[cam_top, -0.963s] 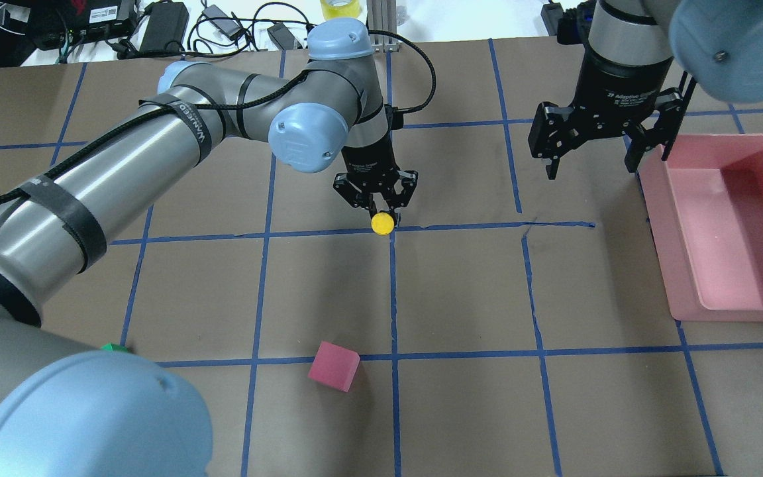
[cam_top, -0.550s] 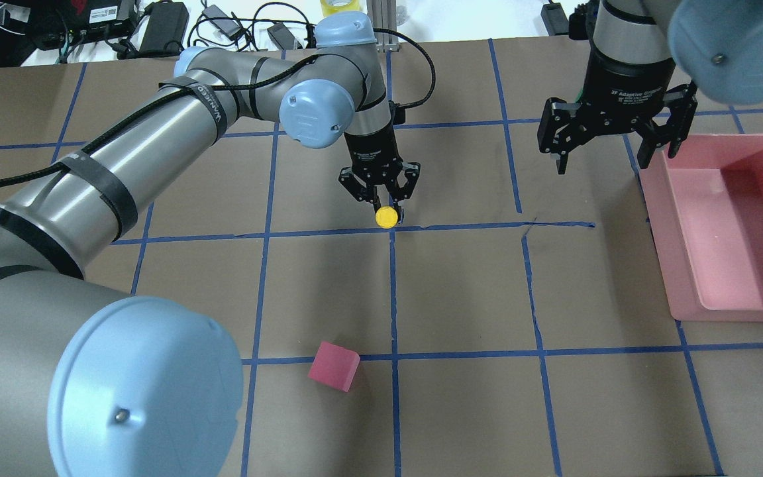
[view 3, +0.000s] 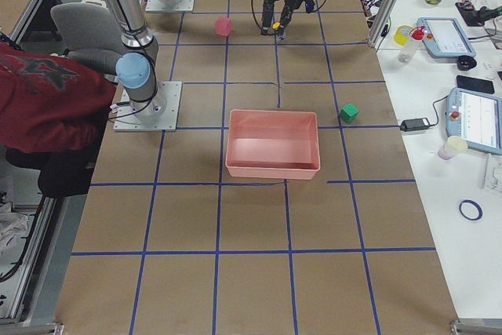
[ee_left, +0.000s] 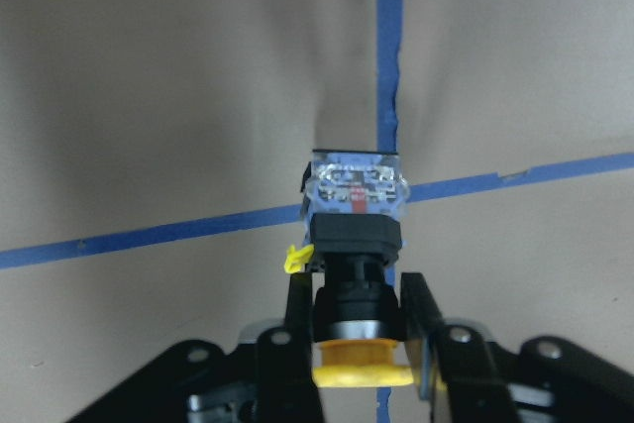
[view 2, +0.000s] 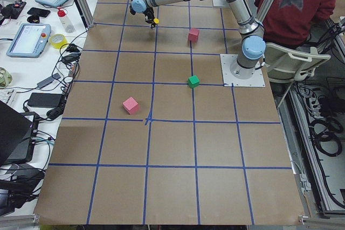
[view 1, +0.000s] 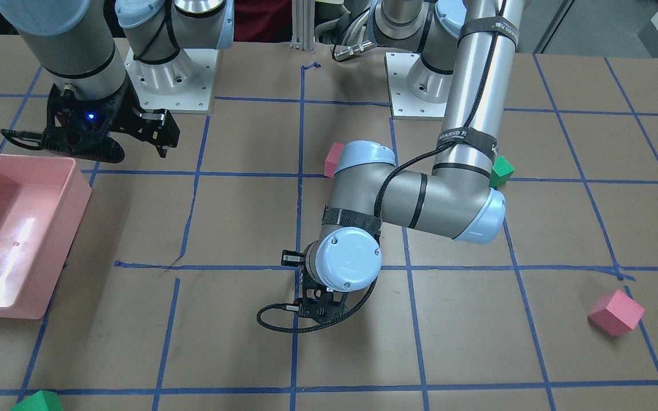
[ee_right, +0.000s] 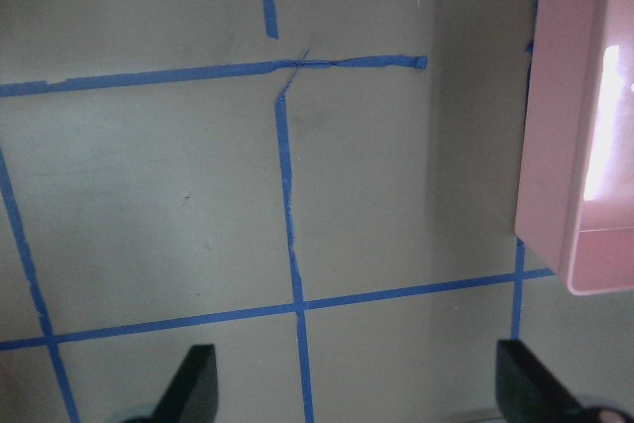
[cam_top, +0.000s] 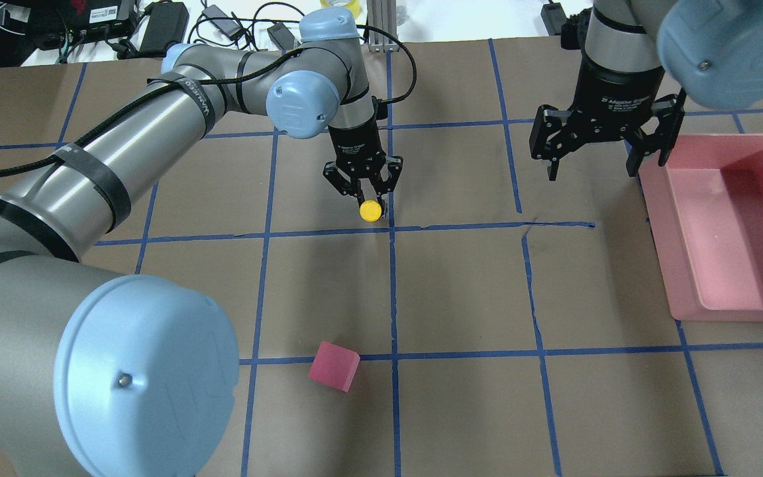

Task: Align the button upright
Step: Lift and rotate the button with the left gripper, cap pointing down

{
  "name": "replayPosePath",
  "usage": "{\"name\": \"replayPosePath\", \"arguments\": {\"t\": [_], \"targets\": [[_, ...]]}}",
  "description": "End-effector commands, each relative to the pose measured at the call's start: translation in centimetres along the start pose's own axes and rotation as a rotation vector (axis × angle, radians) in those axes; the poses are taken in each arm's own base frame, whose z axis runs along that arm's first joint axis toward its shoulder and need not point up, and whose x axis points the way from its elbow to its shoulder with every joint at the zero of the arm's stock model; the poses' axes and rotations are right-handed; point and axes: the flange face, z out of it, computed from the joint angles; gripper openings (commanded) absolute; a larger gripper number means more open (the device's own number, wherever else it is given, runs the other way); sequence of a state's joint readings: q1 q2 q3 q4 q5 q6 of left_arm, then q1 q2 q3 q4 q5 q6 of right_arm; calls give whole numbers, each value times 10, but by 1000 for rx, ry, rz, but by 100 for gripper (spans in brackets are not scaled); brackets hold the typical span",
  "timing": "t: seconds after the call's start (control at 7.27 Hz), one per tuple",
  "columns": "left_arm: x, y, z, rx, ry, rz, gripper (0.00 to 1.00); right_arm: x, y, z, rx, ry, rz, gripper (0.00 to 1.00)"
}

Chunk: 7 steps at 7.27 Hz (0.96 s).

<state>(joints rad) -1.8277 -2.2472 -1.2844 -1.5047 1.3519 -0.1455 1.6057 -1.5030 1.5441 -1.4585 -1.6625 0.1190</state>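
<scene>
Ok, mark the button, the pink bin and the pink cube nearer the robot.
button (cam_top: 370,210), overhead view, on its yellow cap.
pink bin (cam_top: 674,252), overhead view, on its left wall.
pink cube (cam_top: 334,361), overhead view, on its top face.

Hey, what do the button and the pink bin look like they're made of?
The button: probably plastic, with a matte yellow cap, black body and a clear glossy base showing what look like metal terminals. The pink bin: likely molded plastic, smooth and semi-glossy, judging by glare on its floor.
</scene>
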Motion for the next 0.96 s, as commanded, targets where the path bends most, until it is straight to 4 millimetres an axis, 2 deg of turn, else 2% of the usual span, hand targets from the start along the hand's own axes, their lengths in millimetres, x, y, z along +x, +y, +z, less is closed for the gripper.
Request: {"name": "replayPosePath", "arguments": {"t": [0.0, 0.14, 0.41, 0.55, 0.83], "targets": [[4, -3, 2, 8, 47, -5, 14, -5, -3, -3, 4, -49, -31, 100], [3, -2, 3, 6, 42, 2, 14, -3, -2, -5, 11, -33, -58, 100], [2, -2, 5, 2, 38, 2, 23, -3, -2, -6, 11, -30, -57, 100], [3, -2, 3, 5, 40, -10, 24, -3, -3, -8, 21, -34, -58, 100], [1, 6, 5, -64, 31, -28, 20, 0, 3, -30, 82, -41, -62, 100]]}}
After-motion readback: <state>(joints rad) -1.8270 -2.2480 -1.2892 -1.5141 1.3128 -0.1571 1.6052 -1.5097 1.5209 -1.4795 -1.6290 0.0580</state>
